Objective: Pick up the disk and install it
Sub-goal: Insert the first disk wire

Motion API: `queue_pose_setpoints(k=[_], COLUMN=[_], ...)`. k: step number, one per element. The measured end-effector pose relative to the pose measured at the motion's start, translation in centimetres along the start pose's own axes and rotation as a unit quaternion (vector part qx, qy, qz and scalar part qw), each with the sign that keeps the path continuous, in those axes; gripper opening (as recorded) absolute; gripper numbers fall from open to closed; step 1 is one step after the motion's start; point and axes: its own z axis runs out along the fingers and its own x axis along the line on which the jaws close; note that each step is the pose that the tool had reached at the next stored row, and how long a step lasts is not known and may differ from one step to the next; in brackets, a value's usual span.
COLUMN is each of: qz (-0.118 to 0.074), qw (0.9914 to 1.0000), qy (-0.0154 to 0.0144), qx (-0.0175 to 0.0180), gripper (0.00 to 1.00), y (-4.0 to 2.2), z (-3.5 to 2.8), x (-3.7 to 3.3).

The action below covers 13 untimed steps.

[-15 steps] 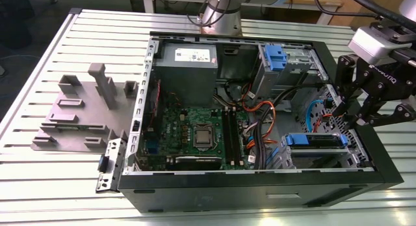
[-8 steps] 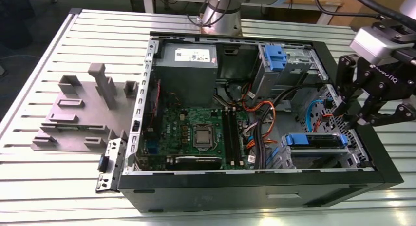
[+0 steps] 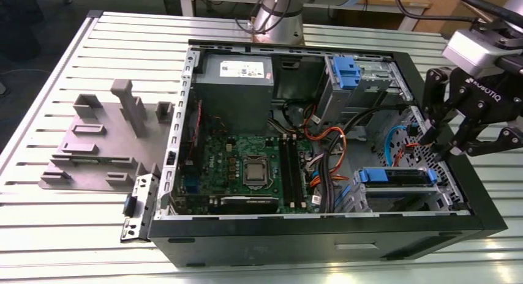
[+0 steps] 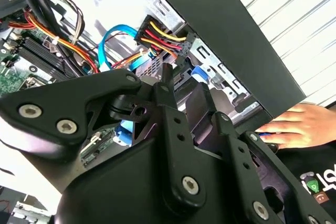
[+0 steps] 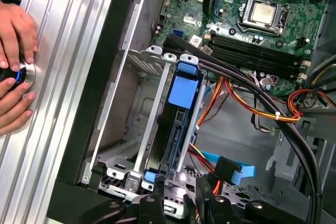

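One disk (image 5: 184, 92) stands in one silver cage (image 5: 151, 103) at the computer case's (image 3: 327, 241) corner. One gripper (image 3: 441, 148) hangs near it, fingers apart, holding nothing. Two hands lie on the table (image 3: 122, 45): one hand (image 5: 16, 27), other hand (image 5: 13, 106).

the gripper (image 3: 440, 144) was seen at the exterior view's right, hung below a pale wrist housing (image 3: 478, 46) and tilted downward. its two black fingers (image 3: 429, 112) were held apart, and nothing was clasped between them. in the first wrist view a gap was likewise left between the fingertips (image 5: 210, 208). the arm's silver base column (image 3: 278, 18) was seen upright at the top of the exterior view. in the second wrist view the black finger linkages (image 4: 173, 145) were seen spread.
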Motion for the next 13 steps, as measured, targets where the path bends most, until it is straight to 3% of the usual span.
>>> queue_pose_setpoints(k=[5,13], qz=[-0.001,-0.003], qw=[0.99995,0.99982], qy=[-0.0027,-0.0050], qx=[-0.0098,-0.0183], gripper=[0.37,0.37], y=[-0.64,-1.56], z=[-0.02,0.18], x=[-0.06,-0.14])
